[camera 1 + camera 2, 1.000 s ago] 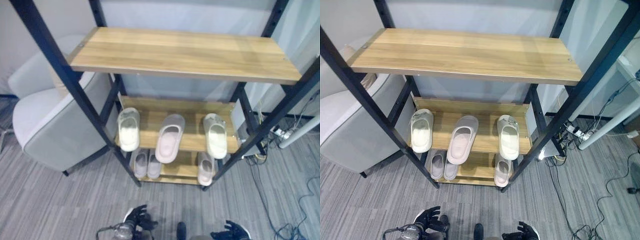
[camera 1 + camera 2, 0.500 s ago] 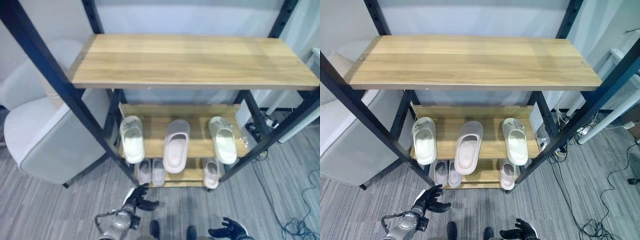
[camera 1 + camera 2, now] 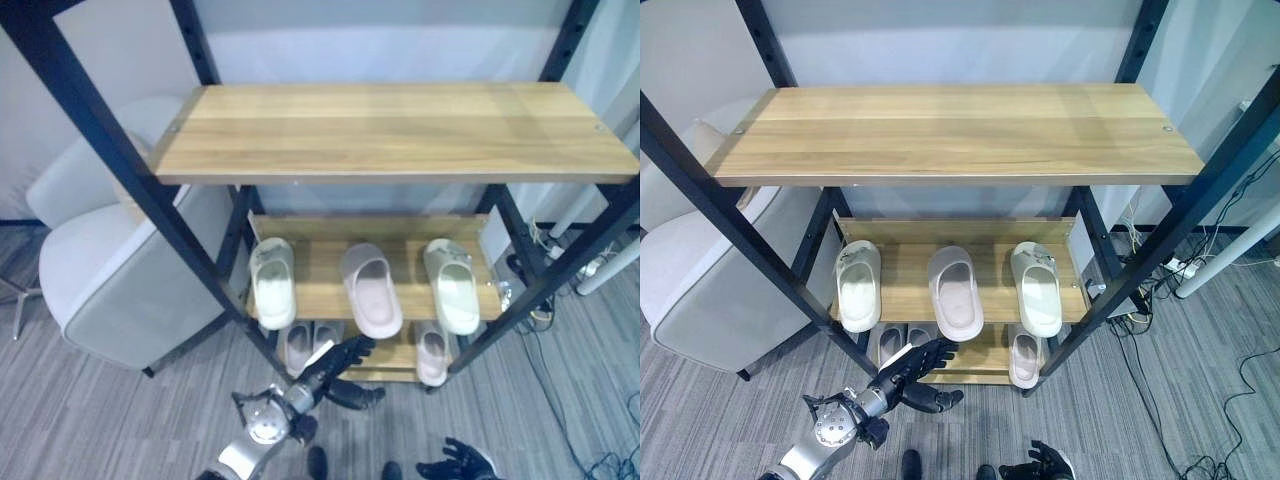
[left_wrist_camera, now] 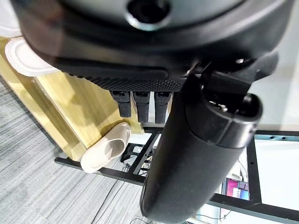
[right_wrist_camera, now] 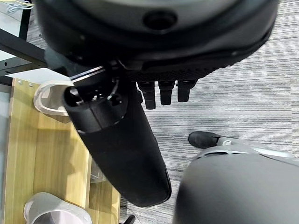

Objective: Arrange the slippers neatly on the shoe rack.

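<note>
The shoe rack (image 3: 400,130) has three wooden shelves in a black frame. On the middle shelf lie a cream slipper (image 3: 272,282) at the left, a pinkish-grey slipper (image 3: 372,290) in the middle, angled slightly, and a cream slipper (image 3: 455,288) at the right. The bottom shelf holds a small pale pair (image 3: 298,345) at the left and one small slipper (image 3: 433,355) at the right. My left hand (image 3: 335,365) is open, fingers straight, stretched in front of the bottom shelf by the small pair. My right hand (image 3: 455,465) hangs low over the floor, open and holding nothing.
A grey armchair (image 3: 110,270) stands close to the rack's left side. Cables (image 3: 600,440) trail over the carpet at the right, beside a white table leg (image 3: 605,275). The top shelf overhangs the lower ones.
The camera has shifted. My left hand has risen from the floor and reached forward to the bottom shelf's front. The right hand stays low.
</note>
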Robot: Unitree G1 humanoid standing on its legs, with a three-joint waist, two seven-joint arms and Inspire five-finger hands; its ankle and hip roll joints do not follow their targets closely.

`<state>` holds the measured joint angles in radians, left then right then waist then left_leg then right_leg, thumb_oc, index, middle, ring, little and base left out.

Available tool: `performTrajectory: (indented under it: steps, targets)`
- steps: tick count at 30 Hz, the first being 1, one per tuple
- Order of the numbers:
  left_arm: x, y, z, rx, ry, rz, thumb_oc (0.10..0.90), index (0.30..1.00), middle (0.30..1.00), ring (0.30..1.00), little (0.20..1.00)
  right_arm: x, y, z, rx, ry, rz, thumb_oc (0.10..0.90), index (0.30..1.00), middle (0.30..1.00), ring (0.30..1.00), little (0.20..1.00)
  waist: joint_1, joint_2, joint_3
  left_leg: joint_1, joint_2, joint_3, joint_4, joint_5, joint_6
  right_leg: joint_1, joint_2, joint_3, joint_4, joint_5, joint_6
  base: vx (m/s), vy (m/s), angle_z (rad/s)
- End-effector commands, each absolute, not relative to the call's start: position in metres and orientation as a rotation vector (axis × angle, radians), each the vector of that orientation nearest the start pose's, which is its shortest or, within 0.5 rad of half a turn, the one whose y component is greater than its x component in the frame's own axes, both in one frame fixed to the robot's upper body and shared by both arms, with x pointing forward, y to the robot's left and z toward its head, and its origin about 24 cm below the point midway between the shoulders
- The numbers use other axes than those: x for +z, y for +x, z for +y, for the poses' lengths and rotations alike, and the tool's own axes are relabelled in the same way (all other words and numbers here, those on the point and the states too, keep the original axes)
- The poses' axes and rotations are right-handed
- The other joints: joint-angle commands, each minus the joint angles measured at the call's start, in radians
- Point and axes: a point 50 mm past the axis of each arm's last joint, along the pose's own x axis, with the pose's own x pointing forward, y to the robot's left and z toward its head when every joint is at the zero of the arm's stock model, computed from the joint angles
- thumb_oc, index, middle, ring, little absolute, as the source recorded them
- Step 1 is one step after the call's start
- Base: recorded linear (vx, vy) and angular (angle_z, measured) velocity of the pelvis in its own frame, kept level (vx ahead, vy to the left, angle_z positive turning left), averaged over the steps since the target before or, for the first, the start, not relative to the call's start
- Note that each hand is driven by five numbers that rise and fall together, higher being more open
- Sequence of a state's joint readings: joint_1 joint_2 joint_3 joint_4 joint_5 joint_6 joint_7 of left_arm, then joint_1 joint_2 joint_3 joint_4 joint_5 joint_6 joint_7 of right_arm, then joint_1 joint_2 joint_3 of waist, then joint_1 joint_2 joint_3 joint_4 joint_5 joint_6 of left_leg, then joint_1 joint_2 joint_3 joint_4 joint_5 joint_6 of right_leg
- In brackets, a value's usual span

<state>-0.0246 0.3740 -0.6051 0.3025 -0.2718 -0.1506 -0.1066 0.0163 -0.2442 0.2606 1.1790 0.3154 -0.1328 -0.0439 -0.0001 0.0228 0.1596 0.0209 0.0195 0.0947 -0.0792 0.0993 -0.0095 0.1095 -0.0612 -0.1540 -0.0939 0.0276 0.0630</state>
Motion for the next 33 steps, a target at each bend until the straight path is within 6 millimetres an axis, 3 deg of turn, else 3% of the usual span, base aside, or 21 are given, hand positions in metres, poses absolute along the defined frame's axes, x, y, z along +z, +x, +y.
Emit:
performTrajectory:
  steps: [1,10,14,17,22,23,26,28,31,33]
  targets:
    - [0.000,0.230,0.087,-0.650,0.054,0.104,0.800,0.900,0.900,0.900,0.900,-0.149,0.112,-0.241,-0.142,-0.181,1.027,0.800,0.900,0.900,0.900,0.900,0.003,-0.012,-0.024,-0.010,0.020,-0.034,-0.004,-0.047,-0.062,0.014,-0.019,-0.062,0.019,-0.086,0.048,0.00,0.000,0.00]
    - [-0.028,0.224,0.114,-0.482,0.055,0.234,0.800,0.900,0.900,0.900,0.900,-0.151,0.103,-0.246,-0.170,-0.188,1.049,0.800,0.900,0.900,0.900,0.900,0.007,-0.010,-0.023,0.002,0.029,-0.040,-0.008,-0.041,-0.066,0.033,-0.003,-0.068,0.012,-0.096,0.038,0.00,-0.004,0.00]
    - [-0.030,0.220,0.131,-0.416,0.057,0.247,0.800,0.900,0.900,0.900,0.900,-0.150,0.099,-0.250,-0.188,-0.191,1.052,0.800,0.900,0.900,0.900,0.900,0.012,-0.011,-0.024,0.006,0.031,-0.044,-0.008,-0.040,-0.067,0.037,-0.001,-0.071,0.011,-0.098,0.035,-0.01,0.000,0.01]
    - [-0.018,0.219,0.146,-0.371,0.077,0.192,0.800,0.900,0.900,0.900,0.900,-0.150,0.097,-0.252,-0.202,-0.187,1.055,0.800,0.900,0.900,0.900,0.900,0.022,-0.012,-0.027,0.006,0.031,-0.051,-0.008,-0.040,-0.067,0.041,0.001,-0.076,0.010,-0.100,0.034,-0.01,-0.007,0.08]
    - [0.023,0.218,0.166,-0.304,0.004,0.020,0.800,0.900,0.900,0.900,0.900,-0.151,0.093,-0.251,-0.207,-0.178,1.061,0.800,0.900,0.900,0.900,0.900,0.046,-0.009,-0.029,0.007,0.029,-0.068,-0.008,-0.038,-0.067,0.048,0.000,-0.088,0.010,-0.103,0.032,0.01,-0.009,0.06]
    - [0.023,0.218,0.167,-0.304,0.004,0.021,0.800,0.900,0.900,0.900,0.900,-0.151,0.093,-0.251,-0.206,-0.178,1.062,0.800,0.900,0.900,0.900,0.900,0.045,-0.010,-0.028,0.008,0.029,-0.069,-0.008,-0.039,-0.067,0.050,0.000,-0.088,0.011,-0.104,0.032,-0.02,-0.004,0.12]
    - [0.049,0.220,0.168,-0.297,-0.040,-0.093,0.800,0.900,0.900,0.900,0.900,-0.152,0.092,-0.248,-0.183,-0.183,1.068,0.800,0.900,0.900,0.900,0.900,0.054,-0.008,-0.030,0.011,0.028,-0.076,-0.007,-0.040,-0.069,0.056,-0.001,-0.098,0.011,-0.108,0.030,-0.02,-0.006,0.14]
    - [0.049,0.220,0.168,-0.296,-0.040,-0.092,0.800,0.900,0.900,0.900,0.900,-0.152,0.092,-0.248,-0.182,-0.183,1.068,0.800,0.900,0.900,0.900,0.900,0.053,-0.008,-0.030,0.011,0.028,-0.076,-0.007,-0.040,-0.069,0.056,-0.001,-0.098,0.011,-0.108,0.030,0.00,-0.008,0.09]
    - [0.070,0.229,0.161,-0.309,-0.068,-0.189,0.800,0.900,0.900,0.900,0.900,-0.152,0.097,-0.244,-0.148,-0.192,1.056,0.800,0.900,0.900,0.900,0.900,0.053,-0.011,-0.034,0.013,0.029,-0.079,-0.006,-0.040,-0.072,0.062,0.000,-0.103,0.011,-0.112,0.028,0.00,-0.005,0.02]
    - [0.073,0.232,0.158,-0.311,-0.070,-0.206,0.800,0.900,0.900,0.900,0.900,-0.152,0.097,-0.244,-0.145,-0.194,1.055,0.800,0.900,0.900,0.900,0.900,0.052,-0.012,-0.035,0.013,0.029,-0.079,-0.006,-0.040,-0.072,0.063,0.001,-0.103,0.010,-0.113,0.028,0.00,0.000,0.00]
